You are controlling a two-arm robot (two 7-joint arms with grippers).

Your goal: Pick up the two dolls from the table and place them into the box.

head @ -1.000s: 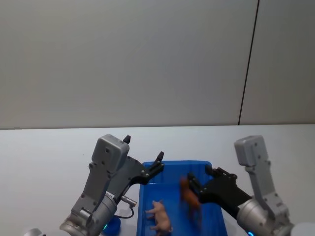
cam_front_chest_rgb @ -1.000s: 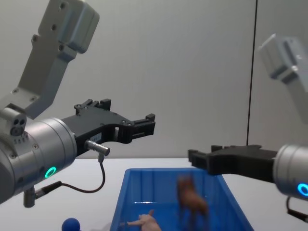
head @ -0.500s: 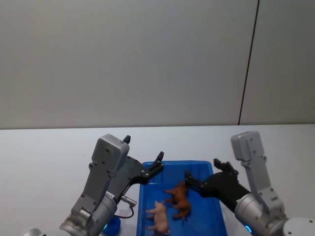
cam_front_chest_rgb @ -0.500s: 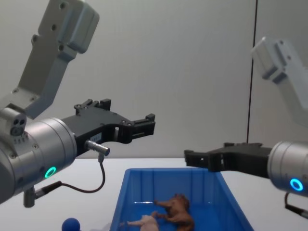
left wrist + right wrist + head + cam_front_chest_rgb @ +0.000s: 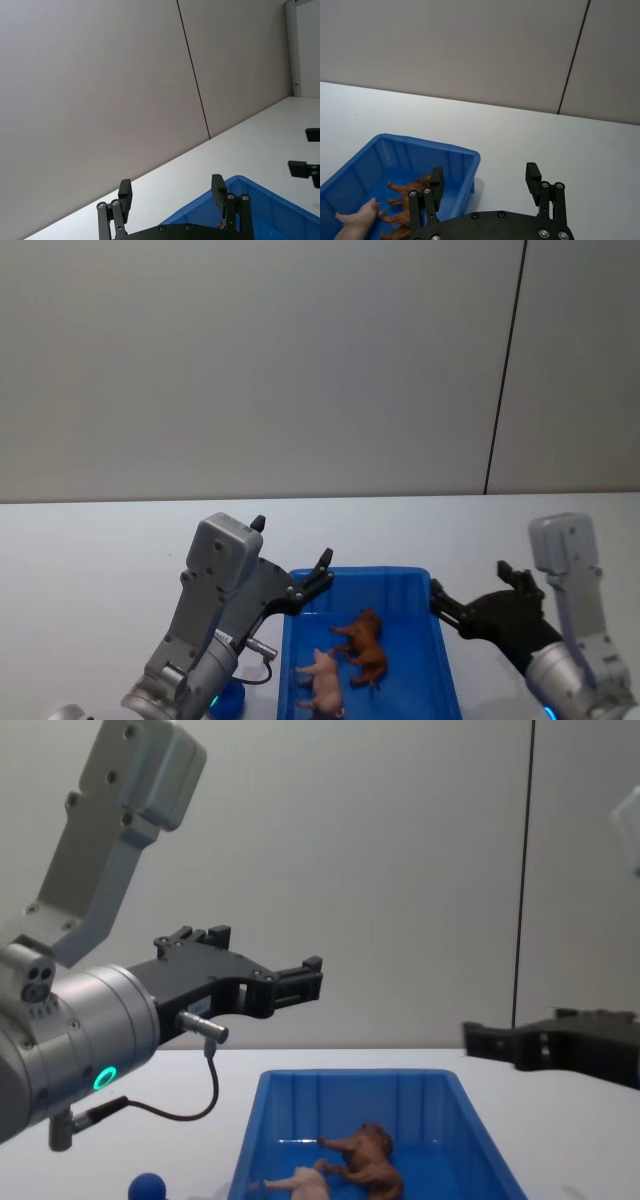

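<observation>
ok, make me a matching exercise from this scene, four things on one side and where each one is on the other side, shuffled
1. brown lion doll
2. pink pig doll
3. left gripper
4. right gripper

A. open, raised to the right of the blue box
B. lying in the box, nearest the robot
C. open, raised by the box's far left corner
D. lying in the box, towards its middle

Pairs: 1-D, 2-B, 3-C, 4-A

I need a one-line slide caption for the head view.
In the blue box lie the brown doll and pink doll; left hand and right hand, open, flank it.
</observation>
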